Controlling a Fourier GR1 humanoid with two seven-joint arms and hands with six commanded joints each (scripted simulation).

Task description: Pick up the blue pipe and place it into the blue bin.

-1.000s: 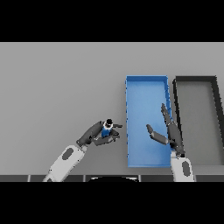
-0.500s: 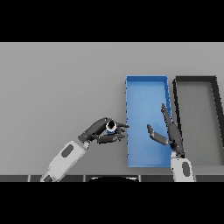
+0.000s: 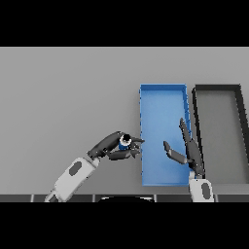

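The blue pipe [image 3: 124, 143] is a short blue tube with a pale open end, held just left of the blue bin's [image 3: 162, 95] left wall. My left hand [image 3: 113, 147] is shut on it, fingers over the top and thumb beneath, reaching in from the lower left. The bin is a long blue tray right of centre. My right hand [image 3: 190, 148] hovers open over the bin's right side, fingers straight and pointing away, thumb spread to the left.
A dark grey bin [image 3: 218, 90] of similar shape stands right beside the blue one, along the table's right side. Grey tabletop [image 3: 68, 97] stretches to the left and far side.
My left hand has carried the pipe rightward, from mid-table to the blue bin's left wall. The right hand has barely moved.
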